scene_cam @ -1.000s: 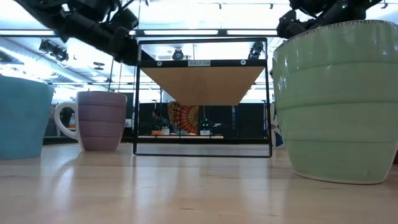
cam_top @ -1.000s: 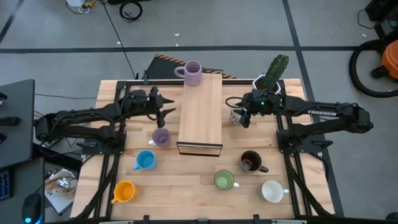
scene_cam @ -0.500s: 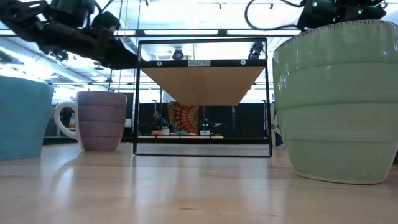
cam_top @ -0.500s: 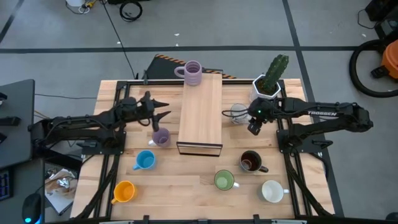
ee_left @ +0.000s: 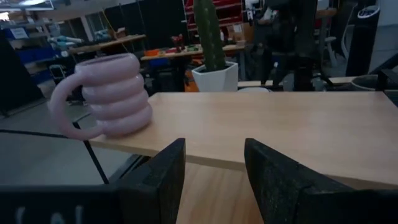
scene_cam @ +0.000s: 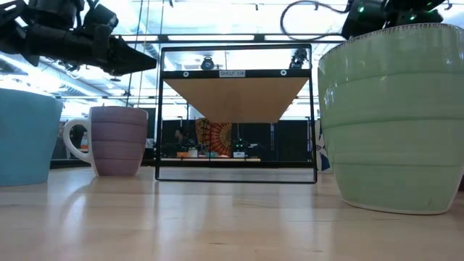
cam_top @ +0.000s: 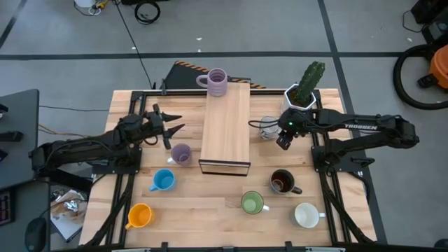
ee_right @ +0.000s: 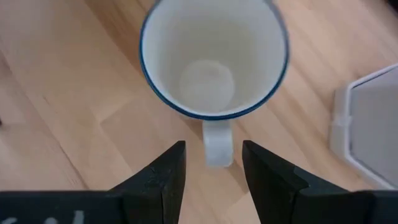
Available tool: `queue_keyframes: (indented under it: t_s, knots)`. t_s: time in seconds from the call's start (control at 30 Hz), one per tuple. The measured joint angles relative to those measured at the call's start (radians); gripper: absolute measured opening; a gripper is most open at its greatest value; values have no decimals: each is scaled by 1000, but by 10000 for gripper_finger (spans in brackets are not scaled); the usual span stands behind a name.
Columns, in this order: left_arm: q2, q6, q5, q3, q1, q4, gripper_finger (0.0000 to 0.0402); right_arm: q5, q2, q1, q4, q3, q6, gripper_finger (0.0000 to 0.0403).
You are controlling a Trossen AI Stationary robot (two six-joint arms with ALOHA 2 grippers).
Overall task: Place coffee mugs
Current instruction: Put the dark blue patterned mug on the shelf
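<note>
A white mug with a blue rim stands on the table right of the wooden shelf. My right gripper hovers over it, open, pointing down, a finger on either side of the mug's handle, clear of it. It shows beside that mug as my right gripper. My left gripper is open and level, left of the shelf, above a lilac mug on the table. A second lilac mug stands on the shelf top's far end.
On the near half of the table stand a blue mug, an orange mug, a dark brown mug, a green mug and a white mug. A cactus planter stands just beyond the right gripper.
My left gripper has drawn back from the shelf toward the table's left edge and levelled out from a downward slant. My right gripper has shifted off the blue-rimmed mug toward the table's right and near edges, uncovering the mug. No mug has moved.
</note>
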Motion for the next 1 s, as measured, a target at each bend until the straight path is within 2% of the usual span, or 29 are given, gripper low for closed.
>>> queue_keyframes:
  t_s: [0.23,0.47,0.6,0.83,1.0]
  knots:
    - [-42,1,-2,0,0,-61,171,-60,126,-54,47,0,-46,164]
    - [-42,-11,55,0,-9,-66,171,-101,204,-121,91,0,-115,159]
    - [-42,-34,56,0,-22,-93,171,-117,218,-142,108,0,-145,134]
    - [-42,-103,56,0,-38,-107,171,-128,224,-160,114,0,-206,68]
    - [-42,-127,57,0,-55,-118,171,-128,224,-161,138,-1,-256,64]
